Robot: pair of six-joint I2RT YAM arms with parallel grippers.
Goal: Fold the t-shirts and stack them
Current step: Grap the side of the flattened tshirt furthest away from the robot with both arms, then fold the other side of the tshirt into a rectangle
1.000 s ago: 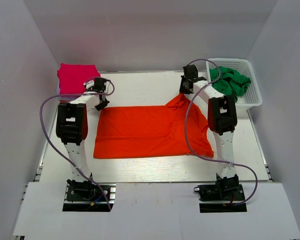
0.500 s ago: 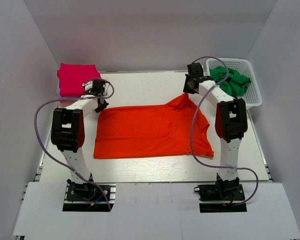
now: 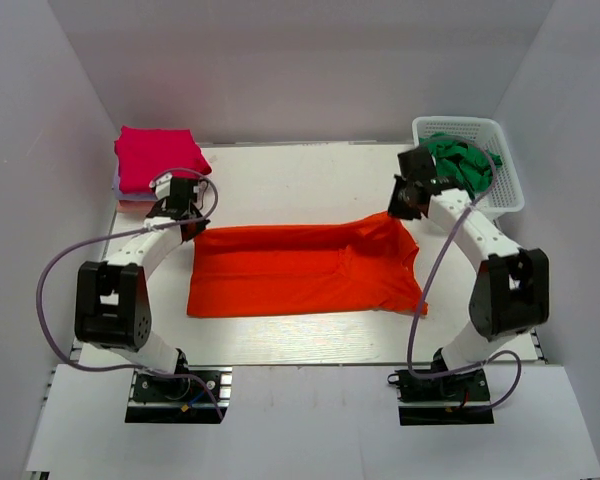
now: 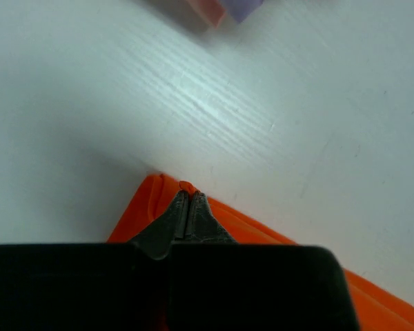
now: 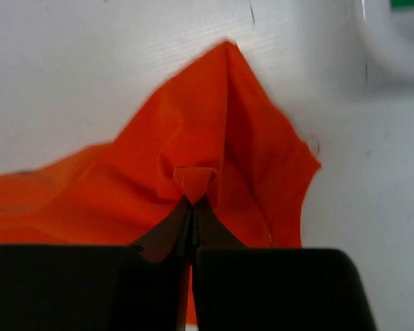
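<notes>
The bright orange-red t-shirt lies spread across the middle of the table. My left gripper is shut on its far left corner, seen pinched in the left wrist view. My right gripper is shut on its far right corner, and a small fold of cloth sticks out past the jaws in the right wrist view. The far edge of the shirt is lifted and drawn toward the near side. A folded magenta t-shirt lies on a pale lilac one at the far left. Green t-shirts fill the basket.
A white plastic basket stands at the far right corner. White walls close in the table on three sides. The stack's pale edge shows at the top of the left wrist view.
Both arms have swung toward the near side, pulling the shirt's far edge forward with them. The shirt's visible area has become shallower front to back.
</notes>
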